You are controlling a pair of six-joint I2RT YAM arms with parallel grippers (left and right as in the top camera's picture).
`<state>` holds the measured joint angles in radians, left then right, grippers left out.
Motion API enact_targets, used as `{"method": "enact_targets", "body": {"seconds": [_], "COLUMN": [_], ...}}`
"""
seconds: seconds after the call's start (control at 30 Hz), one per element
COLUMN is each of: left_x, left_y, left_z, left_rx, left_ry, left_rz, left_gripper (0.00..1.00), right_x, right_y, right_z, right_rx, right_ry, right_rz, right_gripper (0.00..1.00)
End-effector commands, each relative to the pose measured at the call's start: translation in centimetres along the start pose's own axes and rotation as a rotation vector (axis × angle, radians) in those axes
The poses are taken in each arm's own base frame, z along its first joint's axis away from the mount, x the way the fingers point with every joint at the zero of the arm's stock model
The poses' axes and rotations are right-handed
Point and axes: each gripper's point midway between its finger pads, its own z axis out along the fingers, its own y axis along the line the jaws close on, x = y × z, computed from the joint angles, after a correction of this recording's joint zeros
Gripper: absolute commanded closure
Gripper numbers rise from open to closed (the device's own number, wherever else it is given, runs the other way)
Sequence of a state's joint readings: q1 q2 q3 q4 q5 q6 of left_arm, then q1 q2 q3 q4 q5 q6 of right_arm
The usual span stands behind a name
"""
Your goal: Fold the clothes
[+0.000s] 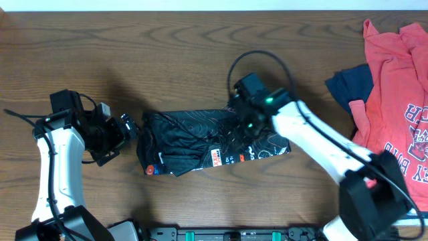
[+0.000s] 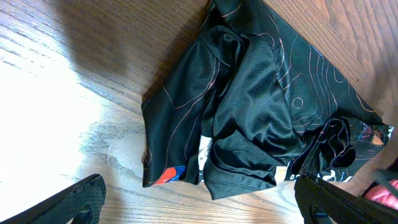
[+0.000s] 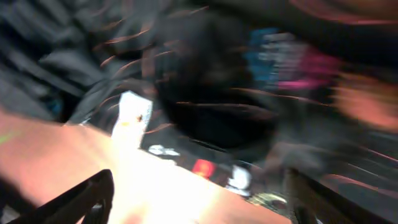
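The black jersey with thin red-orange contour lines and white and red logos lies bunched in a rough strip at the table's middle. My left gripper is open and empty just left of its left end; in the left wrist view the jersey lies ahead of my open fingers on bare wood. My right gripper hovers over the jersey's right part. The right wrist view is blurred; the jersey fills it, and the fingers are spread wide with nothing between them.
A red T-shirt with white lettering lies at the right edge, partly over a navy garment. The brown wooden table surrounds the jersey. A black rail runs along the front edge.
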<state>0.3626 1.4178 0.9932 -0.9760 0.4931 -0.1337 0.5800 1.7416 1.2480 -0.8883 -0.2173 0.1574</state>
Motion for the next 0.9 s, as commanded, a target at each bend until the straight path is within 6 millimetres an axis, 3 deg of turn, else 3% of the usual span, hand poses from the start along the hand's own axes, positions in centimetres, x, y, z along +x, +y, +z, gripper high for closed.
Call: {"method": "enact_targets", "body": {"seconds": [0.0, 0.3, 0.5, 0.57, 0.6, 0.63, 0.77, 0.87], "left_x": [0.2, 0.3, 0.3, 0.3, 0.3, 0.3, 0.3, 0.3], "left_y": [0.2, 0.2, 0.2, 0.2, 0.2, 0.2, 0.2, 0.2], "left_z": [0.2, 0.2, 0.2, 0.2, 0.2, 0.2, 0.2, 0.2], "left_rx": [-0.01, -0.01, -0.01, -0.01, -0.01, -0.01, -0.01, -0.01], "left_ry": [0.008, 0.008, 0.009, 0.009, 0.009, 0.009, 0.009, 0.009], "left_rz": [0.007, 0.007, 0.007, 0.007, 0.007, 0.007, 0.007, 0.007], "left_gripper": [0.02, 0.02, 0.02, 0.02, 0.02, 0.02, 0.02, 0.02], "right_x": [-0.4, 1.7, 1.2, 1.2, 1.3, 1.3, 1.3, 1.4], "right_y": [-2.7, -2.8, -0.9, -0.7, -0.6, -0.5, -0.3, 2.8], "right_z": [-1.2, 3.8, 4.7, 4.8, 4.8, 4.8, 4.8, 4.7], "right_rx": [0.137, 0.123, 0.036, 0.033, 0.033, 0.033, 0.018, -0.148], "right_ry": [-0.039, 0.044, 0.027, 0.029, 0.03, 0.031, 0.031, 0.043], "right_rz": [0.056, 0.075, 0.055, 0.049, 0.047, 0.046, 0.07, -0.035], "right_gripper": [0.22, 0.36, 0.48, 0.68, 0.88, 0.99, 0.99, 0.99]}}
